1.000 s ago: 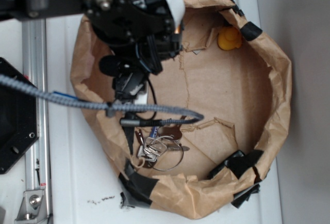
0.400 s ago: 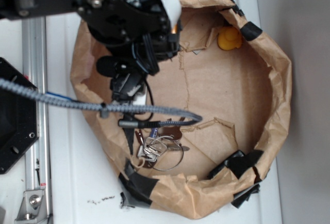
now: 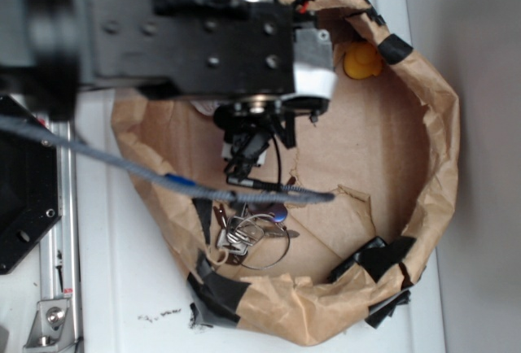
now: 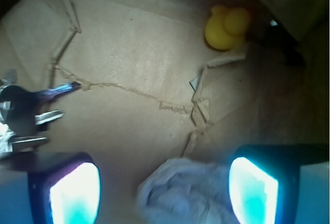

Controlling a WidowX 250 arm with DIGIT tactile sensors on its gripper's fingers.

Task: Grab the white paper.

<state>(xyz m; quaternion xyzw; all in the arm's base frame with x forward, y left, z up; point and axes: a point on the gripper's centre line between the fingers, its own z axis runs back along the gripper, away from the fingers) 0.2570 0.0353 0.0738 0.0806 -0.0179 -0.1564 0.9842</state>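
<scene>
The white desk (image 3: pixel 130 288) carries a brown paper bag (image 3: pixel 440 125) patched with black tape. Left of it lie a metal rail (image 3: pixel 61 231) and a black plate (image 3: pixel 24 198)

A brown paper bag (image 3: pixel 431 125), patched with black tape (image 3: pixel 383 259) along its rim, lies open with its torn floor showing. Inside it, a small yellow duck (image 3: pixel 362 60) sits close to the bag's far wall, well apart from a bunch of keys (image 3: pixel 248 231) on wire rings by the bag's near wall.
</scene>
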